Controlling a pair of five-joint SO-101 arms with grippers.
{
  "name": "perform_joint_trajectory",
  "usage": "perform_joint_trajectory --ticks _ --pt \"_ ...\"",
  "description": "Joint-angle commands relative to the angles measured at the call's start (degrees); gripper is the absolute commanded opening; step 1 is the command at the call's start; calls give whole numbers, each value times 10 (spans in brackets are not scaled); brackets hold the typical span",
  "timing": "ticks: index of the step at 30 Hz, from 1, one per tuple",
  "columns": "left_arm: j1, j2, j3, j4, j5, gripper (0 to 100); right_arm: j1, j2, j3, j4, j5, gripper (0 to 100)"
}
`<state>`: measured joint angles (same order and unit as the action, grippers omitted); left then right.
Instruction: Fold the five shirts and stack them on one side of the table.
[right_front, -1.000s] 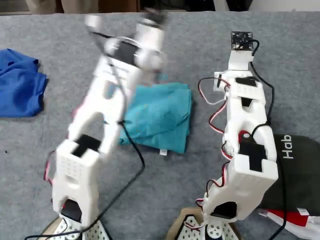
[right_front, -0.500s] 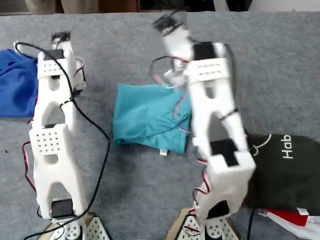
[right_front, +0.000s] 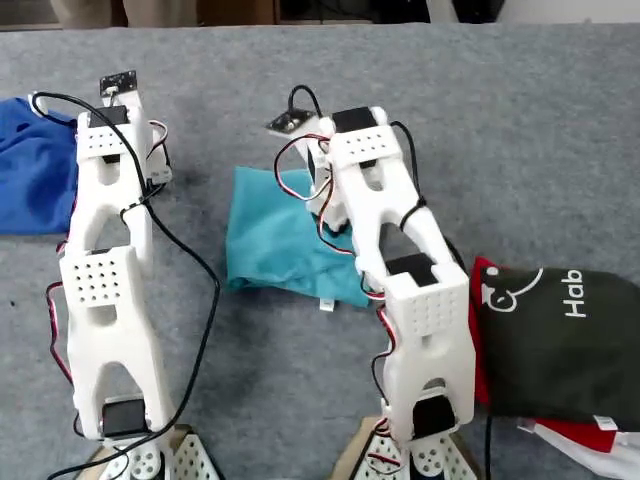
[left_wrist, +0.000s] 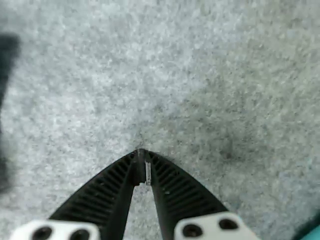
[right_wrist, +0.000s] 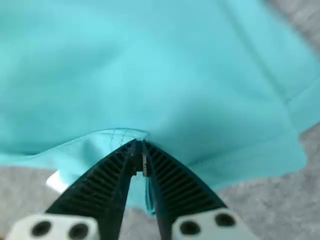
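Shirt (right_front: 270, 240), teal, beneath closed right gripper (right_wrist: 140, 146), left gripper (left_wrist: 141, 152) closed over table (right_front: 520, 120)

Grey, felt-like table (right_front: 560, 120), running edge to edge in the high view. Near the middle, slightly toward 9 o'clock, carries a teal shirt (right_front: 265, 240), folded to a rough rectangle with a small white tag poking out at its 6 o'clock edge. At 10 o'clock, holds a blue shirt (right_front: 30, 170), crumpled and cut off by the view's edge. At 4 o'clock, bears a black shirt (right_front: 560, 345) on top of red cloth (right_front: 483, 300), with white-and-red cloth (right_front: 580, 435) touching it at 5 o'clock. Well apart, these three spots.
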<state>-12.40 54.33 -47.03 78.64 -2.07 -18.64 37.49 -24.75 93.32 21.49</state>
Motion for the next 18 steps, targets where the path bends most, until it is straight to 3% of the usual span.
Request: perform_joint_trajectory --ticks 1,8,18 --pt "-4 1 -22 -13 2 20 -1 -51 -22 53 6 5" --pt "-4 1 -22 -14 2 20 1 -149 94 74 33 5" --pt "-4 1 -22 -14 2 20 13 -313 431 -56 69 5"
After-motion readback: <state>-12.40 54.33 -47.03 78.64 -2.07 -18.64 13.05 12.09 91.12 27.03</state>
